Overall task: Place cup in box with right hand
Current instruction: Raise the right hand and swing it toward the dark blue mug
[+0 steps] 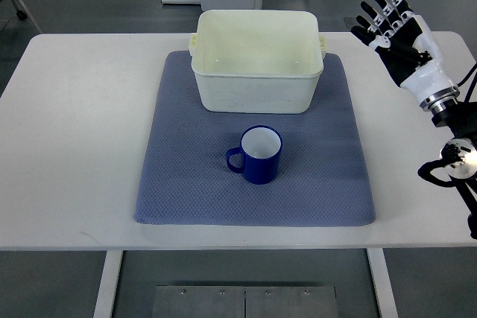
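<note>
Presently, surface: white table (74,147) on a grey floor, carrying a blue-grey mat (179,191).
Robot hand: right robot hand (395,27) over the table's far right corner, fingers spread wide, holding and touching nothing.
Cup: blue cup (257,156) upright on the mat, mouth up, handle pointing left, just before the box.
Box: cream box (257,83), open-topped, at the mat's far edge.

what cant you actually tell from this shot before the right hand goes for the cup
- Top view, right hand: its fingers are spread, but the forearm runs off the picture's right edge.
- Left arm: not in the picture at all.
- Box: its far outer wall is hidden behind its own rim.
- Cup: its base and the mat beneath it are covered by the cup's body.
</note>
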### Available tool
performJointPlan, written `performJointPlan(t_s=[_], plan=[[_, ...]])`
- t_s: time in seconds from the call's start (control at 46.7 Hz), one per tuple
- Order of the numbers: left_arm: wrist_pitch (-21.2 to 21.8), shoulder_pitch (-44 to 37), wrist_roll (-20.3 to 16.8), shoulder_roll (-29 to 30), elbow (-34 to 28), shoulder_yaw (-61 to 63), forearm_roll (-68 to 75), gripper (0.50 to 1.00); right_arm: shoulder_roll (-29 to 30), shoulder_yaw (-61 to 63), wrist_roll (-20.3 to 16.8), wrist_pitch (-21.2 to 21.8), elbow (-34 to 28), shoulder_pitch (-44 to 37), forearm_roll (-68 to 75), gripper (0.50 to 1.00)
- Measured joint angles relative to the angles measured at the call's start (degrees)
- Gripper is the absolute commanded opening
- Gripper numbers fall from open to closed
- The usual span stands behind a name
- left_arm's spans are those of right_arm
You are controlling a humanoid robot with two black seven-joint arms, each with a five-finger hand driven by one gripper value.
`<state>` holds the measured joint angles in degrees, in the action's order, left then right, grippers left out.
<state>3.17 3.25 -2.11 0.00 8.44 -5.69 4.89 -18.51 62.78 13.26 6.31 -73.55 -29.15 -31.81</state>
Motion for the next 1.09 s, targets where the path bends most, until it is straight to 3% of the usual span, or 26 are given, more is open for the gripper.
performJointPlan(t_s=[0.471, 1.093], plan=[[0.0, -0.05, 0.0, 0.0, -0.02, 0.0, -0.01, 1.0, -4.17, -5.24, 0.59, 9.96, -7.15, 1.19, -4.17, 1.0], [-0.01, -0.06, 0.0, 0.0, -0.01, 0.04, -0.01, 1.0, -3.98, -15.0, 2.31, 10.82, -8.18, 2.66, -8.24, 1.0]])
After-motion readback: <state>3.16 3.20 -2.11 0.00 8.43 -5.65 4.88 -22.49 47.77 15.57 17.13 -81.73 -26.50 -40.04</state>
